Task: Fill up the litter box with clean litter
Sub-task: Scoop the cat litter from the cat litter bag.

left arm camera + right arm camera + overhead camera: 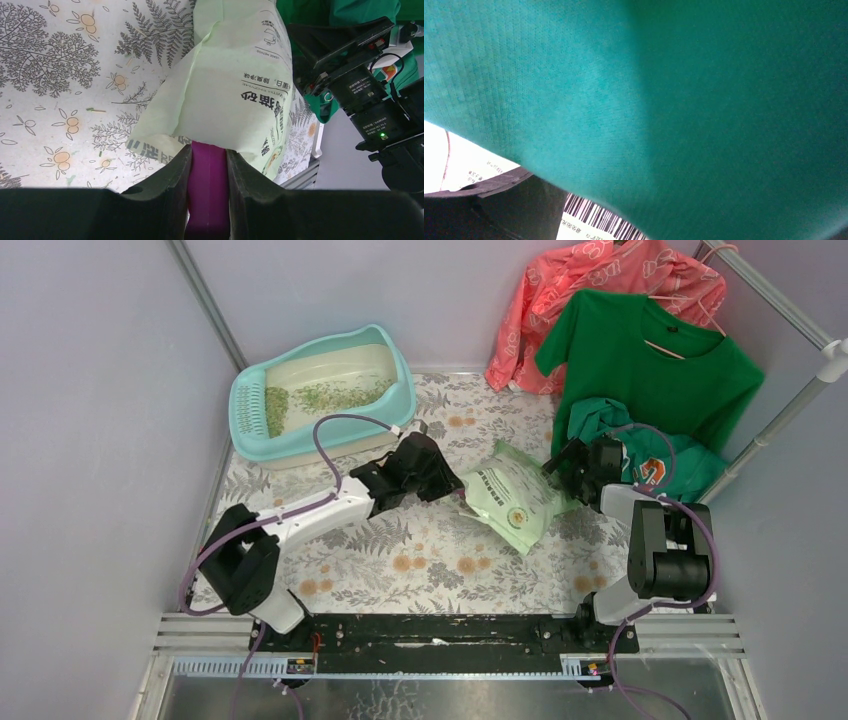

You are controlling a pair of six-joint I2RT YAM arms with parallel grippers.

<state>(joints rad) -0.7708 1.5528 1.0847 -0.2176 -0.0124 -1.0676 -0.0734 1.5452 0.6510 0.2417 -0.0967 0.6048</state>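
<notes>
The litter box (pixel 250 390), turquoise-rimmed with a cream basin, stands at the back left. A patch of clean litter (pixel 330 395) lies in it near the grate. My left gripper (pixel 447 480) is shut on the purple scoop's handle (pixel 209 175). The scoop's head is hidden inside the mouth of the light green litter bag (pixel 515 498), which takes up the upper middle of the left wrist view (pixel 235 85). My right gripper (pixel 562 468) is open beside the bag's far end. In the right wrist view, green cloth (pixel 699 100) covers most of the frame. One finger (pixel 504 200) lies beside the bag's barcode (pixel 591 220).
A green T-shirt (pixel 650 360) and a coral garment (pixel 600 280) hang on a rack at the back right. A teal garment (pixel 650 455) is piled behind the right gripper. The fern-print table cover (pixel 420 560) spans the floor. Grey walls close in both sides.
</notes>
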